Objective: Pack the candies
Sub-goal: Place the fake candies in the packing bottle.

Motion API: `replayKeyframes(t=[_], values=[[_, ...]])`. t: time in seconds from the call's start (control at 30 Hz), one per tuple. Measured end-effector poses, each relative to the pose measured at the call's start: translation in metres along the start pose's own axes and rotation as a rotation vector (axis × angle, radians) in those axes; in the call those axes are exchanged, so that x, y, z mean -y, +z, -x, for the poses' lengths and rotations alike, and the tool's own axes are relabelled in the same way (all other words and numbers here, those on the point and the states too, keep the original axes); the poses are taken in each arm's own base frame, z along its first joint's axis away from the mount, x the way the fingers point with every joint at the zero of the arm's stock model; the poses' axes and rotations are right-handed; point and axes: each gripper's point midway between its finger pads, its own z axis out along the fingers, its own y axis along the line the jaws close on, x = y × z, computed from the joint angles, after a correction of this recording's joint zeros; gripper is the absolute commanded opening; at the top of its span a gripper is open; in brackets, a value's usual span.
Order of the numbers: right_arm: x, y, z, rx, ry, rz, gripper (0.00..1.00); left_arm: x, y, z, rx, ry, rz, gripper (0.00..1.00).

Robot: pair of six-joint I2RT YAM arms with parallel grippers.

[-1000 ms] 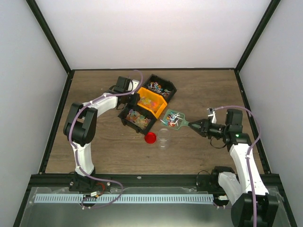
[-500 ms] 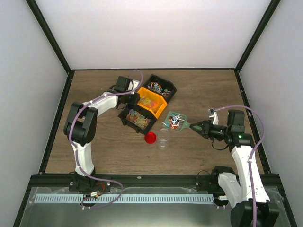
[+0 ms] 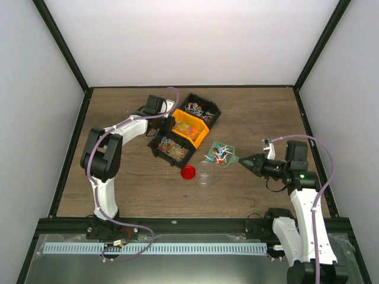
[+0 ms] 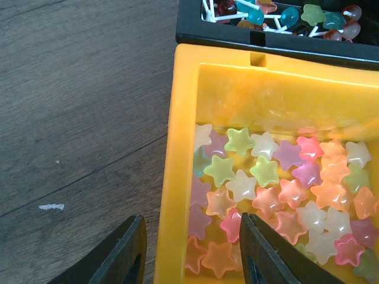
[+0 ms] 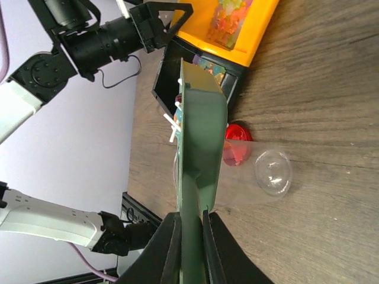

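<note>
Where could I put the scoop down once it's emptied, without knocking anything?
Bare wood lies at the far right corner of the table, beyond the bins and the scoop, and along the near edge in front of the jar and red lid. The middle, around bins, lid and jar, is crowded.

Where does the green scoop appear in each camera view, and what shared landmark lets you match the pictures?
Top external: green scoop right of centre, carrying candies, its handle in the right gripper.
Left wrist: not in it.
Right wrist: centre, seen edge-on, rising from the bottom edge.
Shared landmark: the orange bin, upper centre in top external, filling most of left wrist, top right in right wrist.
</note>
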Motion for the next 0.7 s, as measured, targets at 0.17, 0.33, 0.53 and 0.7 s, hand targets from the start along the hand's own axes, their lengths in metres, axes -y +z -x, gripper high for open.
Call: replayKeyframes(t=[0.17,0.33,0.53,0.7], values=[[0.003,-0.002,-0.002,-0.002,0.011,-0.033,0.01,0.000,0.000,0.000,0.000,0.000,0.000,0.45],[-0.002,-0.005,0.000,0.002,-0.015,-0.053,0.01,0.000,0.001,0.000,0.001,-0.001,-0.001,0.45],[-0.007,-0.008,0.001,0.003,-0.047,-0.063,0.01,0.000,0.001,0.000,0.001,-0.001,-0.002,0.45],[-0.008,-0.007,-0.002,-0.009,-0.064,-0.067,0.01,0.000,0.001,0.000,0.001,-0.001,-0.002,0.45]])
